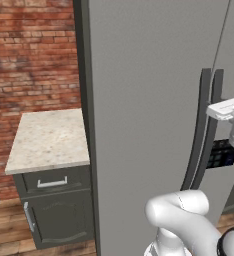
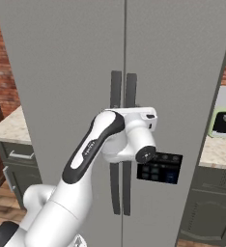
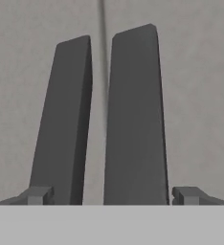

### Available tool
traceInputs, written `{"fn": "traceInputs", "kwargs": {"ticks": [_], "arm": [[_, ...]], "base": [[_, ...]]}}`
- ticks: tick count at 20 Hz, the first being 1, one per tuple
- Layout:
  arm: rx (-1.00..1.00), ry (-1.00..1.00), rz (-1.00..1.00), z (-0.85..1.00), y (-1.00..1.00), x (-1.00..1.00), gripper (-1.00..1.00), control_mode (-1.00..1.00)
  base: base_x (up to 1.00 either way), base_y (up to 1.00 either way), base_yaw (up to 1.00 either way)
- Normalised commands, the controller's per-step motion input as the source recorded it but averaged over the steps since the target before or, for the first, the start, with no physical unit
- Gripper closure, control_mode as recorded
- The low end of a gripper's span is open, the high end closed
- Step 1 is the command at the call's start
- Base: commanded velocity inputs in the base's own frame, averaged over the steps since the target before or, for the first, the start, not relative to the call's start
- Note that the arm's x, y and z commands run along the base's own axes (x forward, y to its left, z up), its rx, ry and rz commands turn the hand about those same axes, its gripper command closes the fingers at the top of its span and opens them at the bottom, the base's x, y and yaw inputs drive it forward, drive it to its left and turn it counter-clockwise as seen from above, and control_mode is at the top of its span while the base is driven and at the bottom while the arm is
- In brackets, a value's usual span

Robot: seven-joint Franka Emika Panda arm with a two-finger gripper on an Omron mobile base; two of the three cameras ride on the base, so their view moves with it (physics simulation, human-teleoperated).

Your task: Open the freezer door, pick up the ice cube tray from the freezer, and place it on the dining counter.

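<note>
Gripper point(image 3: 112, 195) wide open, in front of both door handles point(image 3: 133, 115)

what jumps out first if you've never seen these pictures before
The tall grey freezer dominates, both doors shut, with two dark vertical handles side by side at its centre seam. The white robot arm reaches up to those handles, its gripper open with the left finger in front of the left one and the right finger just right of the right one. A black dispenser panel sits on the right door, and a small stone-topped cabinet stands left of the freezer against the brick wall.
</note>
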Motion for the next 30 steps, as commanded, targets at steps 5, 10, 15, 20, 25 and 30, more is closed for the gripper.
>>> {"fn": "traceInputs", "kwargs": {"ticks": [5, 10, 15, 20, 25, 30], "arm": [[0.0, 0.0, 0.0, 0.0, 0.0, 0.16, -1.0, -1.0], [0.0, 0.0, 0.0, 0.0, -0.12, 0.08, -1.0, -1.0], [0.0, 0.0, 0.0, 0.0, -0.18, 0.0, -1.0, -1.0], [0.0, 0.0, 0.0, 0.0, -0.28, 0.0, -1.0, -1.0], [0.0, 0.0, 0.0, 0.0, -0.16, 0.02, -1.0, -1.0], [0.0, 0.0, 0.0, 0.0, 0.0, 0.16, -1.0, -1.0]], "base": [[0.0, 0.0, 0.0], [0.0, 0.0, 0.0], [0.0, 0.0, 0.0], [0.0, 0.0, 0.0], [0.0, 0.0, 0.0], [0.0, 0.0, 0.0]]}}
